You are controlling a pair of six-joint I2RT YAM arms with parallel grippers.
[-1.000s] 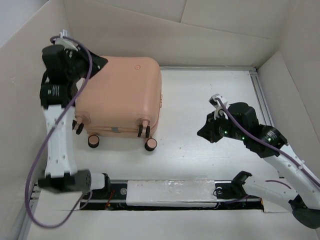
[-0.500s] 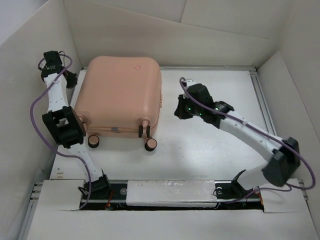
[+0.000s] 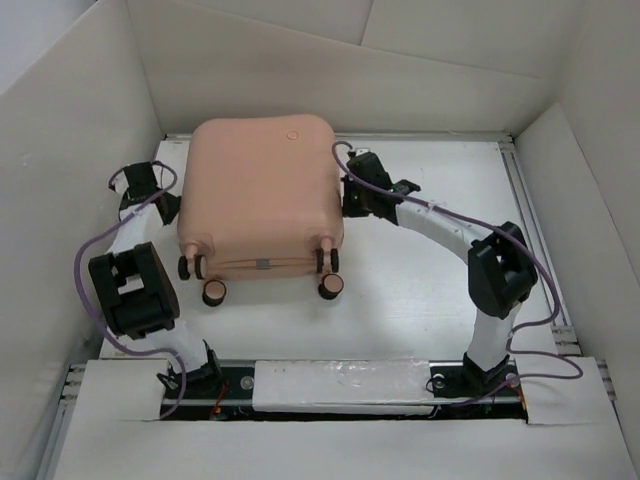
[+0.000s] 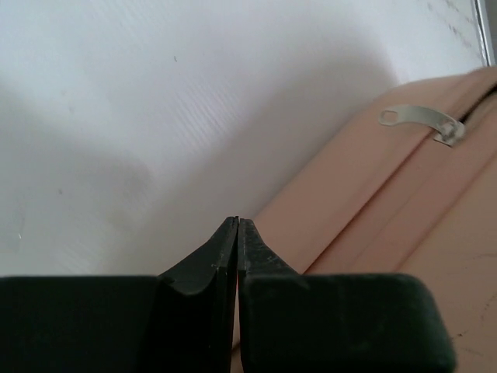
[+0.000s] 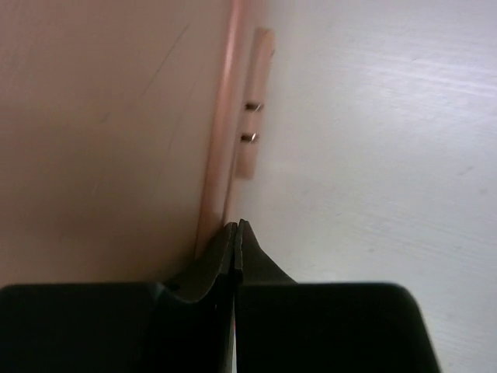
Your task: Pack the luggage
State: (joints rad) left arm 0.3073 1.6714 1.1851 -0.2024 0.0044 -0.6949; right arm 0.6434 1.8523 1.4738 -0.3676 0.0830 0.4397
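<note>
The peach-pink luggage [image 3: 262, 190] lies shut and flat on the white table, its wheels [image 3: 331, 286] toward the near edge and a small round button [image 3: 292, 131] on top. My left gripper [image 3: 176, 208] is shut and empty, its tips [image 4: 237, 222] at the base of the luggage's [image 4: 388, 225] left side, near a metal zipper pull [image 4: 419, 120]. My right gripper [image 3: 347, 196] is also shut and empty. Its tips [image 5: 235, 225] press against the seam on the right side of the luggage [image 5: 101, 132], just below a small tab with two rivets [image 5: 252, 116].
Cardboard walls [image 3: 70, 150] enclose the table on the left, back and right. A metal rail [image 3: 535, 230] runs along the right edge. A white padded strip [image 3: 340, 382] lies between the arm bases at the near edge.
The left gripper has shut. Both arms have swung in low against the suitcase's sides, and the suitcase has shifted right and turned slightly.
</note>
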